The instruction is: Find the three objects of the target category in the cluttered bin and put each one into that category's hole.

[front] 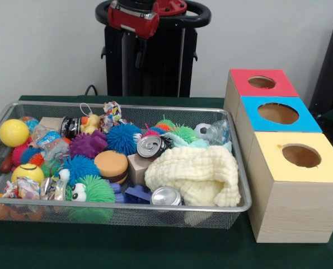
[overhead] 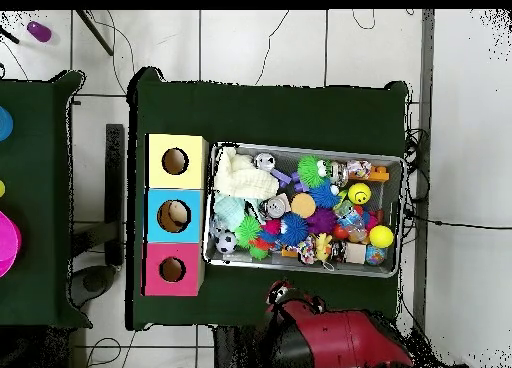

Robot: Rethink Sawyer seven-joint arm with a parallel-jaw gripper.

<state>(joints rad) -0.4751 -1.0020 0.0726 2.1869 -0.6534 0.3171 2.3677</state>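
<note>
The silver wire mesh bin (front: 121, 208) fills the left of the table and is full of toys; it also shows in the overhead view (overhead: 392, 216). A small yellow plush duck (front: 91, 123) with an orange beak sits at the bin's far side. An orange thing (front: 4, 212) lies in the near left corner; I cannot tell what it is. The red-surround hole (front: 261, 82) is the farthest opening of the pale wooden box, and it shows in the overhead view (overhead: 172, 269). My gripper (front: 139, 56) hangs drawn back at the pedestal, beyond the bin's far edge and clear of everything.
The blue-surround hole (front: 278, 113) and yellow-surround hole (front: 301, 155) lie nearer the camera. A cream knitted cloth (front: 194, 174) covers the bin's right part. Spiky balls (front: 123, 137), two drink cans (front: 166, 196), a yellow ball (front: 13, 132) and a toy burger (front: 111, 165) crowd the bin.
</note>
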